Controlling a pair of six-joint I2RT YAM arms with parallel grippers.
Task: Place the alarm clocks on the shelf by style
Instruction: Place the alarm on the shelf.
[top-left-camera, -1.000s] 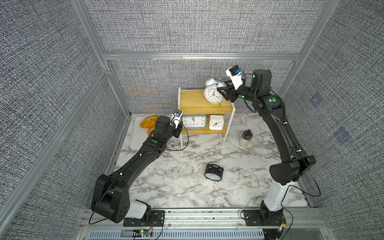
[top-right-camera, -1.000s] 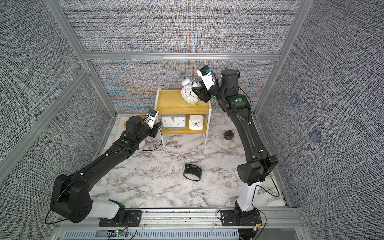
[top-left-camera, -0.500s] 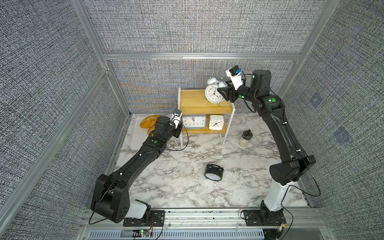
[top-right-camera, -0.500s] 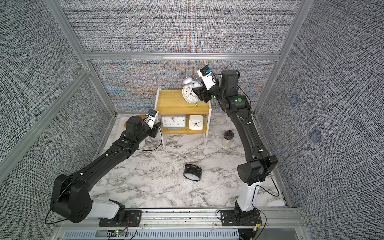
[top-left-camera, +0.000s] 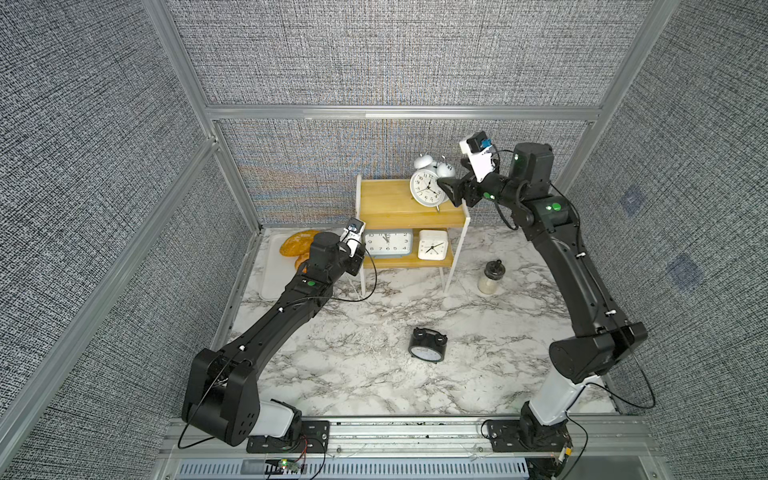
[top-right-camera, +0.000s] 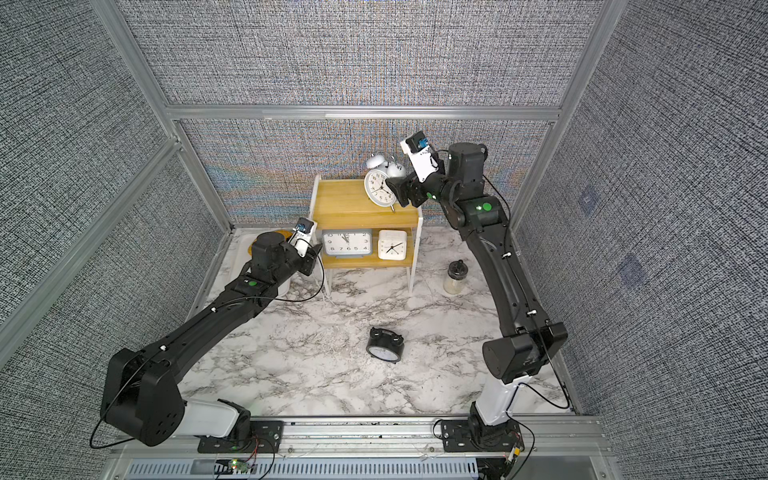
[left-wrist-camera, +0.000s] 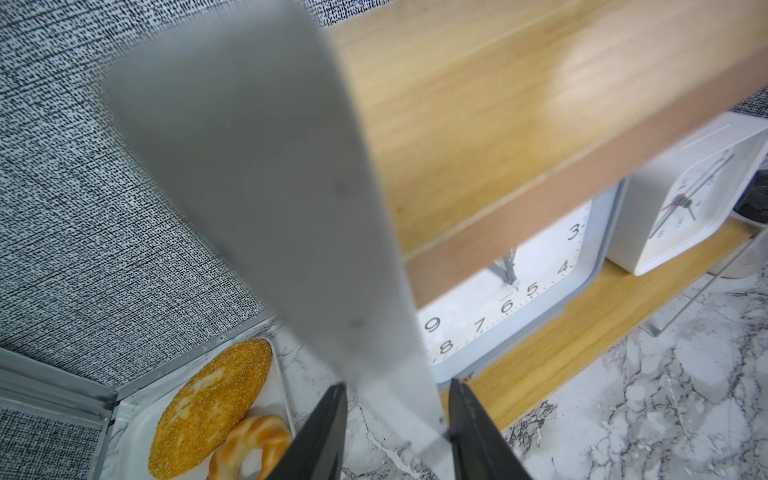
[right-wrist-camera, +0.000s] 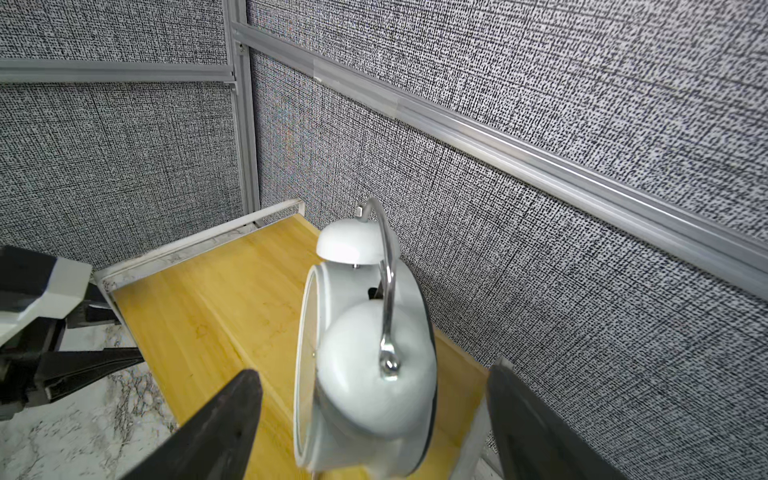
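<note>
Upper centre of both top views: right claw (right-wrist-camera: 372, 372) wide, fingers either side of the white twin-bell clock (top-left-camera: 426, 189). The right wrist view shows a gap on each side, so it is not gripping. That clock stands on the top board of the shelf (top-left-camera: 386, 205), at the board's right end, face toward the camera.

At the shelf's left side, left claw (left-wrist-camera: 397, 386) narrow, closed on the shelf's white front post (the post is a grey blur in the left wrist view).

Lower board: grey-blue clock (top-left-camera: 388, 244) on the left, small white square clock (top-left-camera: 432, 245) just beside it on the right — both upright.

Below the shelf in frame, well apart from it, the black twin-bell clock (top-left-camera: 428, 347) sits on the marble worktop (top-left-camera: 353, 374).

Right of the shelf — a jar (top-left-camera: 491, 276) with a dark lid, on the worktop. At left, a white tray (top-left-camera: 270, 286) with bread (top-left-camera: 296, 245), partly behind the left arm.
</note>
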